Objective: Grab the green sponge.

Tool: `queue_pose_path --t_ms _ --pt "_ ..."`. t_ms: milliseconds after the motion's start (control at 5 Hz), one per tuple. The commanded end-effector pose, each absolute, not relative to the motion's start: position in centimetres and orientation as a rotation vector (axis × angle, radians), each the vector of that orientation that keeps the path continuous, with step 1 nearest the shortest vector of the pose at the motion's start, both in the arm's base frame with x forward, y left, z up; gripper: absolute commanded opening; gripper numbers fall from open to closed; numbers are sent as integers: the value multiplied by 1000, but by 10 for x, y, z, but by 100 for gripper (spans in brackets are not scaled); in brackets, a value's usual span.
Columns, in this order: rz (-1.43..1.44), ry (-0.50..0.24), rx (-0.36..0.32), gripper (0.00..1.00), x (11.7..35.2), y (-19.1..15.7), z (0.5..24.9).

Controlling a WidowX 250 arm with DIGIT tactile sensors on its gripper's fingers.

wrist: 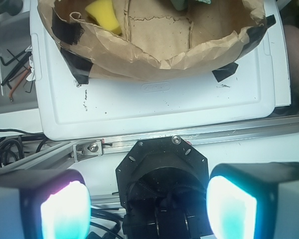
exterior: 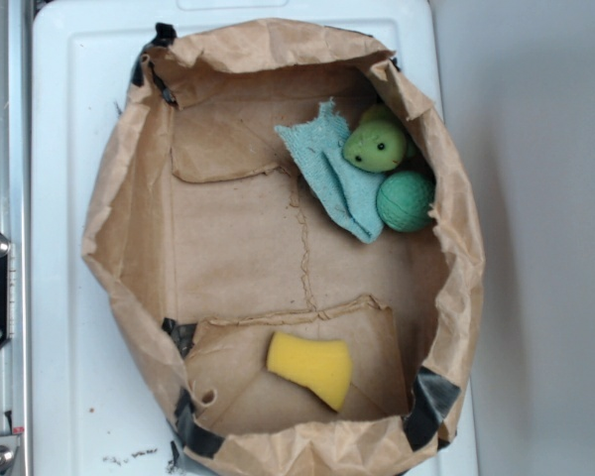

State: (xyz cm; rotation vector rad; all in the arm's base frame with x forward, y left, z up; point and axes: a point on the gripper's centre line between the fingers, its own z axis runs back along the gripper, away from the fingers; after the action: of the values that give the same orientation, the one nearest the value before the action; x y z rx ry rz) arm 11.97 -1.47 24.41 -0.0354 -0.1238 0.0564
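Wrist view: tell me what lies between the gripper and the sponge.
In the wrist view, between the open gripper and the yellow sponge lie a metal rail, a bare stretch of white tray and the paper bag's crumpled, black-taped wall.

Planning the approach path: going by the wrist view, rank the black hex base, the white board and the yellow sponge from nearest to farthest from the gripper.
1. Black hex base, directly ahead of the gripper.
2. White board, beyond the rail.
3. Yellow sponge, farthest, inside the paper bag, upper left.
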Motion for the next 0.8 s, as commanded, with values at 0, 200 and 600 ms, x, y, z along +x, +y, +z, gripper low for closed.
queue_pose_path --t_ms 0,200,600 --pt "56 -124 -35 100 120 -15 244" --pt "131 -146 0 100 169 -4 233" --pt "109 -217 15 100 270 22 223"
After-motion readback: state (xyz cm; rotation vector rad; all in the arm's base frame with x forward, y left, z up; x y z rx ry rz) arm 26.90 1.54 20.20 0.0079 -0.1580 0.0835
